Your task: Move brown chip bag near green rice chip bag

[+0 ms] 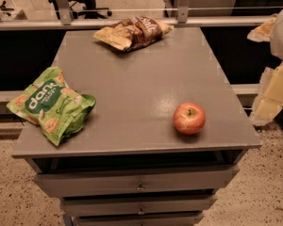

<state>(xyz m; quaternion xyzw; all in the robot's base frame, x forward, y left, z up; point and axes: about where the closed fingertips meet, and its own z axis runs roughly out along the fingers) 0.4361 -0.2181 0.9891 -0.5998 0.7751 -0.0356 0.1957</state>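
Grey surface [141, 79] atop a stack of drawers [137, 182] carries three items. The brown chip bag [133, 32] lies flat at 12 o'clock, against the far edge. The green rice chip bag [52, 105] lies at 8 o'clock, with its left side overhanging the surface's edge. The two bags are well apart. A red apple [189, 118] sits upright at 4 o'clock, near the front edge. The claw [272, 94], pale and partly cut off by the picture's edge, hangs at 3 o'clock, beyond the right edge of the surface and touching nothing. Whether it is wide or narrow cannot be told.
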